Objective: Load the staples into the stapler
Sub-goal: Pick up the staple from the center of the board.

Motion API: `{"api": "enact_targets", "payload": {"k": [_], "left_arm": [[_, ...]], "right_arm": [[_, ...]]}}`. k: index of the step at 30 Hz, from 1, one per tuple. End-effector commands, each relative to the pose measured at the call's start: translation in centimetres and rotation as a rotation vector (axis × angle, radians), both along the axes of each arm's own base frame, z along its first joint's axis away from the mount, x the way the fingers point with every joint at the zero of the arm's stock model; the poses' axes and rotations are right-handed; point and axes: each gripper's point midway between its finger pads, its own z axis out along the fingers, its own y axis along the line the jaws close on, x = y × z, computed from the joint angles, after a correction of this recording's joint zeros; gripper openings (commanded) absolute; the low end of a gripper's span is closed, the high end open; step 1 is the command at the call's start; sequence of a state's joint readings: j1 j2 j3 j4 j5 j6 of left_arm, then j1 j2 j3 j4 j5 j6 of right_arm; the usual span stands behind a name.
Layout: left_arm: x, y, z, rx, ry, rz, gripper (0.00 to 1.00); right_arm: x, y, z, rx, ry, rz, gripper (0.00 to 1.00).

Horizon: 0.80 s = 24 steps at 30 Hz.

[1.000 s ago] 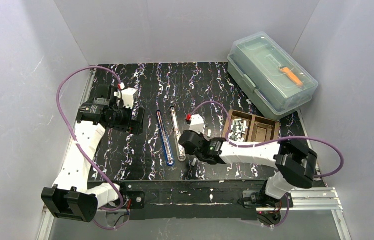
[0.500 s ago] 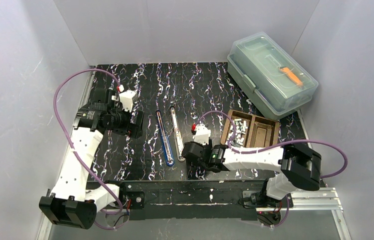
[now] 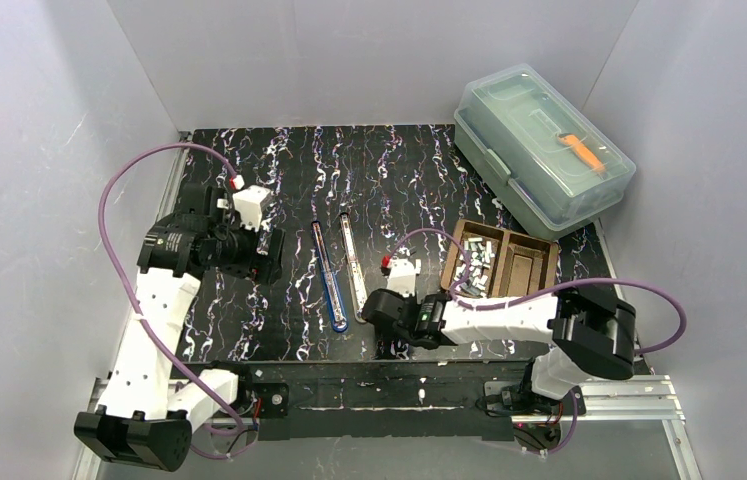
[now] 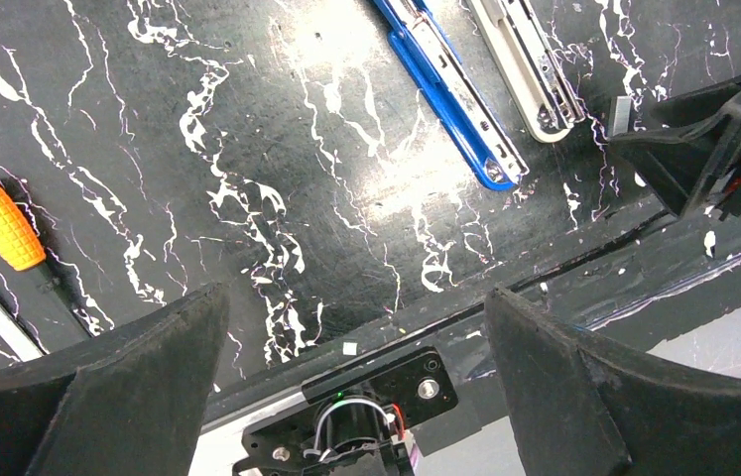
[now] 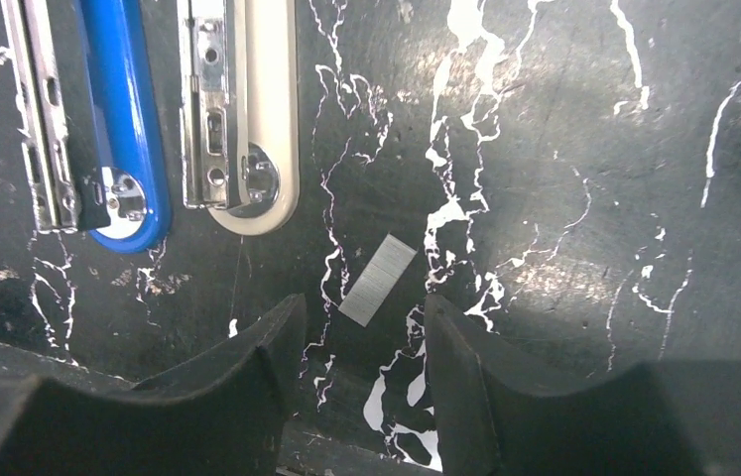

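Right tool [image 5: 361, 309], drawn back toward the frame's lower edge within the last second, stands spread. One staple strip [image 5: 378, 279] lies loose on the counter [image 5: 564, 149] between its fingers, lower right of the white stapler [image 5: 269, 119]. The strip is judged unloaded and needing a regrasp. Left tool [image 4: 354, 297] is spread wide.

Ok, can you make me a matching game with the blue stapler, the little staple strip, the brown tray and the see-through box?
Things:
1 blue stapler
2 loose staple strip
3 brown tray
4 clear box

Places:
A back right corner, lid on
B lying right beside the white stapler
C alone on the black table
D staples piled in one side

Pairs: 1-B, 2-C, 3-D, 4-A
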State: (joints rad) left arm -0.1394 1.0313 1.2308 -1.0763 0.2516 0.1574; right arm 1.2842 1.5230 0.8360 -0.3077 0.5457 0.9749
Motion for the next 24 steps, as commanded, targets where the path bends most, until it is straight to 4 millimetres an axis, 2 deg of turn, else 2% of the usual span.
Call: {"api": "enact_targets", "payload": {"k": [1,9,24], "left_arm": [[-1.0,0.1,0.9,-0.003,-0.014,-0.007,0.99],[-1.1,0.2,1.2,-0.003,-0.022,-0.002,0.99],[-0.7,0.1,1.0,0.000,-0.012,-0.002,0.99]], "right_arm": [[-0.3,1.6,-0.2,0.032,0.014,0.005,0.55],[-0.1,1.2,-0.7,0.002,0.008,-0.016,0.52],[1.0,2.4,-1.3,-0.065,-0.032,0.010,0.47]]}}
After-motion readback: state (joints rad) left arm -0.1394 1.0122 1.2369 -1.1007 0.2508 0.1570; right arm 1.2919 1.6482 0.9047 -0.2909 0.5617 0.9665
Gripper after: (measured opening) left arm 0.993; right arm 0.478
